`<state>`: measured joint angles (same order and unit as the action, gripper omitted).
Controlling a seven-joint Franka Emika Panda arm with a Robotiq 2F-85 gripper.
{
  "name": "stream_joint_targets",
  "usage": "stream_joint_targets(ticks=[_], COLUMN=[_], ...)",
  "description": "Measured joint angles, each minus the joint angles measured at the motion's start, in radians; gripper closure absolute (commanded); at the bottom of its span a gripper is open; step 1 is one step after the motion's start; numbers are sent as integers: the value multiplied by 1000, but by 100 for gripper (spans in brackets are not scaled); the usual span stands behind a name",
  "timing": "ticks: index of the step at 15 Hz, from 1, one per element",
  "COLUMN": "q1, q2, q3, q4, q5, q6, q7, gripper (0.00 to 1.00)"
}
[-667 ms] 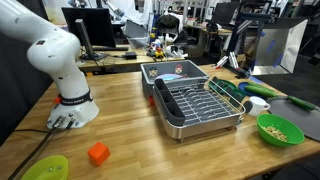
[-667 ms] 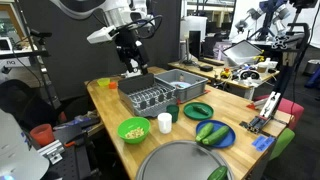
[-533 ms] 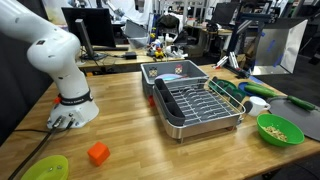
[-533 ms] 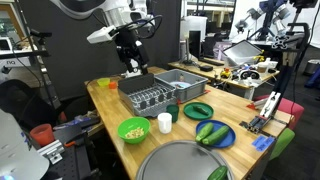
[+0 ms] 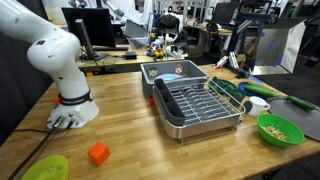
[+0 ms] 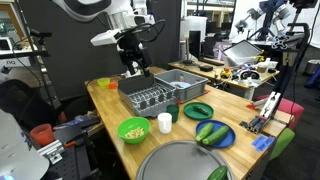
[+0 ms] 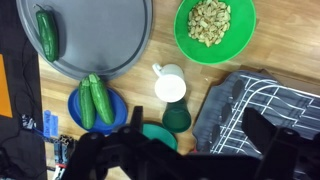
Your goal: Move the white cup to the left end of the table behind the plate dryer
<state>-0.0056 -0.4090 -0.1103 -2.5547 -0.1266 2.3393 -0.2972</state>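
We look down on the white cup (image 7: 171, 87), upright on the wooden tabletop (image 7: 163, 40). Above and right of the cup sits a green bowl (image 7: 213, 28) of tan pieces. Above and left of it lies a grey round tray (image 7: 100, 40) carrying one long green vegetable (image 7: 46, 33). Left of the cup, a blue plate (image 7: 75, 110) holds two more. A dark green cup (image 7: 177, 118) stands just below it, and the plate dryer (image 7: 262, 98) lies to its right. Below the cup, the blurred dark tool (image 7: 185, 160) enters, jaws spread wide apart.
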Motion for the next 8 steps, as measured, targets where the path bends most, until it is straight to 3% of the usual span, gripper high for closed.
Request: stream_joint_targets(ticks=[5, 8], q1=[5, 17], q2=[200, 342], q3=[-20, -19], q4=[56, 97], q5=[24, 109], q6=[97, 184], q7=[-154, -280], gripper=[0, 0])
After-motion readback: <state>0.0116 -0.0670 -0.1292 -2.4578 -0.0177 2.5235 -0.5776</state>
